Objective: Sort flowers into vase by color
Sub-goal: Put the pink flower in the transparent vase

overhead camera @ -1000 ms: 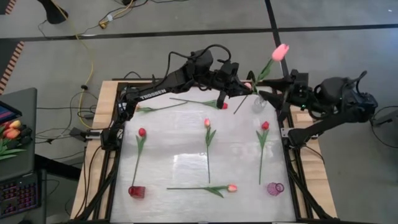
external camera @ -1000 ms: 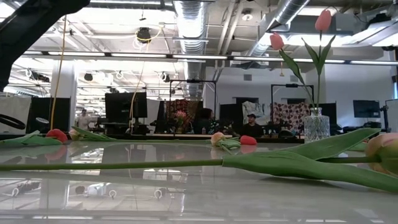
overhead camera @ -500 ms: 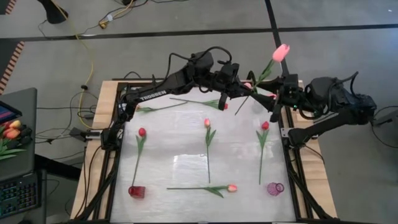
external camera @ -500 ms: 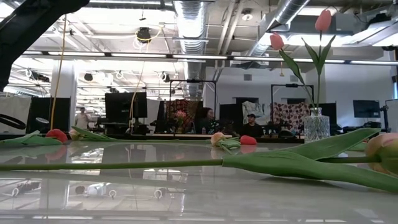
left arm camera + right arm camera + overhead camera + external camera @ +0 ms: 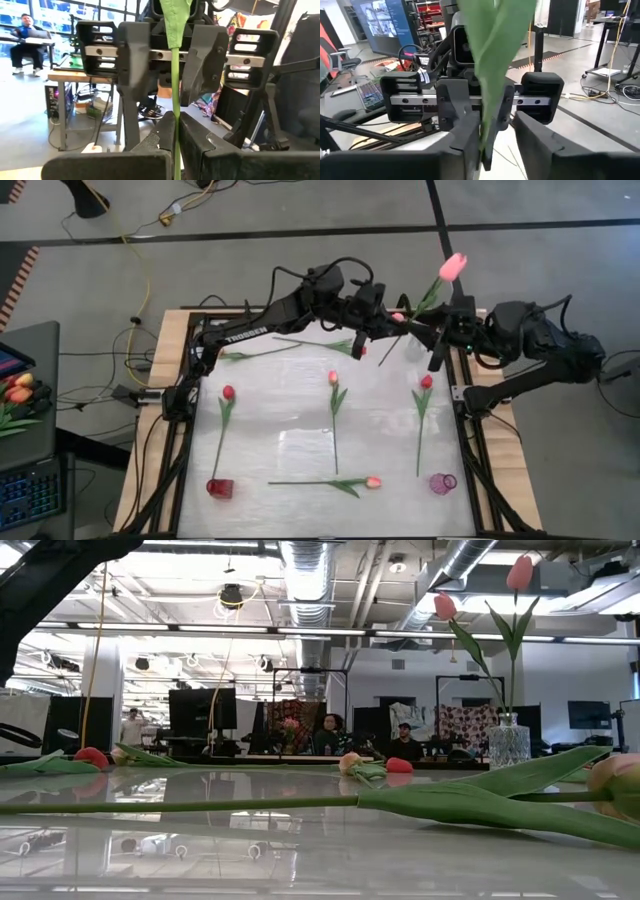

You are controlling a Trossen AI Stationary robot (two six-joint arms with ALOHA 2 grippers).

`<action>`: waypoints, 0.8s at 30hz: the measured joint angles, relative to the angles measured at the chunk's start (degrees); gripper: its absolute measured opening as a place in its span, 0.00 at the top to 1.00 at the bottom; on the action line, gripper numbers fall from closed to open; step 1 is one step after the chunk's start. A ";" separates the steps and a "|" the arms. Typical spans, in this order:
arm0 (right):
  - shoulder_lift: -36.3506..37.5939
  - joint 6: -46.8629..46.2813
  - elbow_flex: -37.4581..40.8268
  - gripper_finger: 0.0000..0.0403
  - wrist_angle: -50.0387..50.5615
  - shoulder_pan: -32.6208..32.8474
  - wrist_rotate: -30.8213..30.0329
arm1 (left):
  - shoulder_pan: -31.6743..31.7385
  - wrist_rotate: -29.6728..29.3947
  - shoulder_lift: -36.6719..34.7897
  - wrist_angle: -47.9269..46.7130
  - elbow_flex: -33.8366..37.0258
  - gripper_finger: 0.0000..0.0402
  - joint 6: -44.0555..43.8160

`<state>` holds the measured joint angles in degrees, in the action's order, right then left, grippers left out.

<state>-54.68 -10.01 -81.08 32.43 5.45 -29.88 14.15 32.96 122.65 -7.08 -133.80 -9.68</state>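
My left gripper (image 5: pixel 388 327) is above the table's far right part, shut on a tulip with a green stem that stands upright; a small pink head (image 5: pixel 398 317) shows beside it. My right gripper (image 5: pixel 428 345) faces it from the right, open, one finger on each side of that tulip's leaf (image 5: pixel 495 75). A clear glass vase (image 5: pixel 508 740) at the far right holds two pink tulips (image 5: pixel 520 572). Several red and salmon tulips (image 5: pixel 333 377) lie flat on the table. Neither gripper shows in the low view. My left gripper pinches the tulip's thin stem (image 5: pixel 175 107) between its two fingers (image 5: pixel 196 142), partway along its length. The fingers come level from the table's left and lie across the stem. The stem runs upright through the hold, with its leaf above the fingers.
A small red cup (image 5: pixel 220 487) stands at the near left corner and a purple cup (image 5: pixel 443 482) at the near right. Tulips lie spread over the white tabletop (image 5: pixel 280 430). A side desk with orange-red tulips (image 5: pixel 18 392) is off to the left. People sit in the room beyond.
My right gripper has moved toward the table's left, up to the upright tulip held by my left gripper. My left gripper has kept the tulip where it was.
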 joint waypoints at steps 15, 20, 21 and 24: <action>0.67 1.05 0.00 0.93 0.16 -0.01 -0.11 | 0.36 -4.30 0.00 -1.63 0.00 0.87 4.32; 3.04 1.80 -0.02 0.91 -0.01 -1.87 -1.48 | 2.10 -4.13 -0.04 -4.69 -0.02 0.72 3.60; 3.65 2.57 -0.04 0.91 -0.12 -2.60 -1.74 | 2.70 -3.66 -0.26 -6.08 -0.02 0.70 2.96; 5.28 6.30 -0.04 0.92 -0.14 -5.33 -4.19 | 4.27 -3.24 -1.25 -11.10 -0.02 0.65 2.10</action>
<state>-49.40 -3.70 -81.12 32.29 0.12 -34.07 18.41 29.71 121.40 -18.18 -133.82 -7.58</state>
